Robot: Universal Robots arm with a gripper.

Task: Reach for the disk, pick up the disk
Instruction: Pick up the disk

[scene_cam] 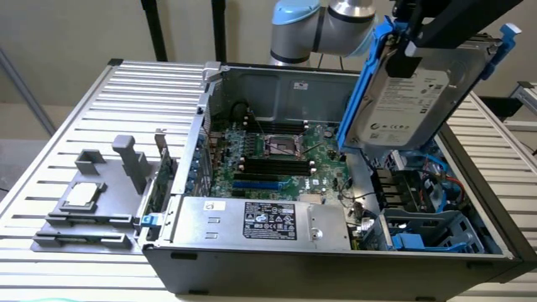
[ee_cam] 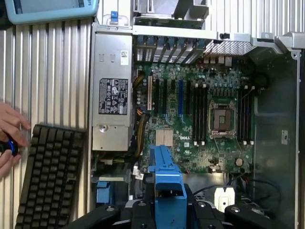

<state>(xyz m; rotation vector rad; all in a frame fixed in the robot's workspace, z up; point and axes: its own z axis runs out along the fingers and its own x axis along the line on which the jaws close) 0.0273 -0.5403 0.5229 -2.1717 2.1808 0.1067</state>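
The disk (scene_cam: pixel 409 104), a silver-grey hard drive with a white label in a bright blue bracket, hangs tilted in the air above the open computer case (scene_cam: pixel 193 157), on the exterior view's right. My gripper (scene_cam: pixel 411 56) is shut on its upper end, holding it clear of the case. In the wrist view the blue bracket (ee_cam: pixel 164 174) sticks out between my black fingers (ee_cam: pixel 143 212), with the motherboard (ee_cam: pixel 200 119) far below.
Inside the case lie a grey power supply box (scene_cam: pixel 260 220) and blue drive bays (scene_cam: pixel 428 233). A grey fixture with a small silver chip (scene_cam: pixel 82 195) sits on the slatted table (scene_cam: pixel 50 157). A black keyboard (ee_cam: pixel 50 176) and a person's hand (ee_cam: pixel 9 136) are beside the case.
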